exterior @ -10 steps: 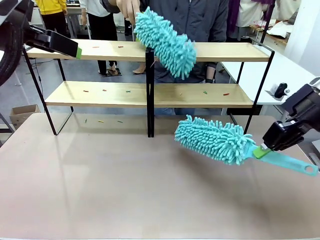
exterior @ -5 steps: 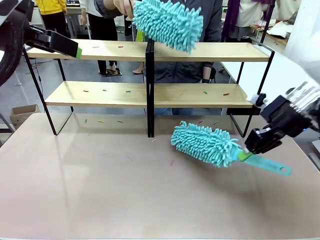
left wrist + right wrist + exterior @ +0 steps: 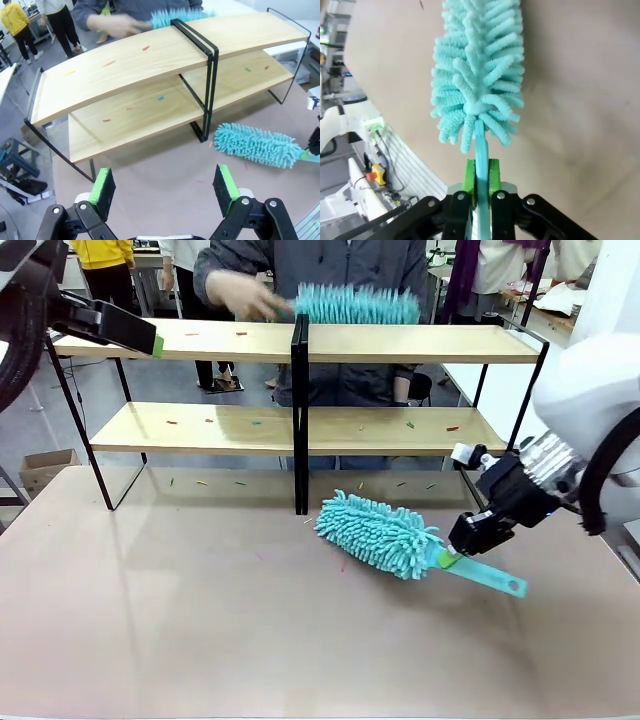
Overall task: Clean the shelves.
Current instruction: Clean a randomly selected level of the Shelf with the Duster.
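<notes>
The shelves (image 3: 420, 343) stand on the table (image 3: 200, 640). Before their right half my right gripper (image 3: 458, 552) clamps a teal duster's (image 3: 375, 533) handle. By their upper left end my left gripper (image 3: 164, 184) holds its jaws apart.

**Wood, metal, cloth and plastic**

The shelves (image 3: 400, 343) have light wood boards, smooth and matt, in a thin black metal frame. The duster (image 3: 375, 533), right of the frame's centre, has a fluffy turquoise cloth head of thick soft strands and a smooth plastic handle (image 3: 495, 580). The table (image 3: 200, 640) is smooth, matt beige.
</notes>
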You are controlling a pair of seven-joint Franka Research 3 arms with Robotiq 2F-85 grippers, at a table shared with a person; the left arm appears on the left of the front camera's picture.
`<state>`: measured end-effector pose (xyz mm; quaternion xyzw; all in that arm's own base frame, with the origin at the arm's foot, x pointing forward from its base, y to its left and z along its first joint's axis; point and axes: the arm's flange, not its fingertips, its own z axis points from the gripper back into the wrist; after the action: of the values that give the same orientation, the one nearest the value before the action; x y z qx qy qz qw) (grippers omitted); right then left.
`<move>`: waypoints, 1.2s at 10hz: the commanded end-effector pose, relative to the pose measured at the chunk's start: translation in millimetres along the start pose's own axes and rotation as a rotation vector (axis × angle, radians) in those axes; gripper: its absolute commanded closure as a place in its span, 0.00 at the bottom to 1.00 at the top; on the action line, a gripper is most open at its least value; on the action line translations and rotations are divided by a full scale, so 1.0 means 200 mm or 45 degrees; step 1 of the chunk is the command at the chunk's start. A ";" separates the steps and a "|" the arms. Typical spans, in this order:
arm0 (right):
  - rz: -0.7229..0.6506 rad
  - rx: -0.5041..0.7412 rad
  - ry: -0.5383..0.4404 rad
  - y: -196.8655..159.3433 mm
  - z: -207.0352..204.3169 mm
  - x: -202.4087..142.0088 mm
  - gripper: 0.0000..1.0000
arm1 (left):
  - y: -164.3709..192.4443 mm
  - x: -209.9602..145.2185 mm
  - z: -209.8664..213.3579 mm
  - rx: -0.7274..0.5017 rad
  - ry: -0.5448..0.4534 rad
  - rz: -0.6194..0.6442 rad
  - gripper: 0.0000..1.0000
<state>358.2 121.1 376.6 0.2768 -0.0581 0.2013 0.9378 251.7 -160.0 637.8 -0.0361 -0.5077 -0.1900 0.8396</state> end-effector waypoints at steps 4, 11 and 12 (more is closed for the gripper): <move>0.076 -0.048 -0.167 -0.11 -0.11 0.27 0.88 | 0.00 0.00 0.01 0.013 0.001 -0.001 0.00; -0.276 -0.295 -0.290 -0.19 -0.07 0.19 0.88 | 0.00 0.00 0.01 0.013 0.001 -0.001 0.00; -0.357 -0.321 -0.266 -0.18 -0.07 0.19 0.88 | 0.00 0.00 0.01 0.013 0.001 -0.001 0.00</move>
<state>415.0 106.3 350.2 0.2048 -0.1490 0.0646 0.9652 251.7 -160.0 637.8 -0.0361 -0.5077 -0.1900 0.8395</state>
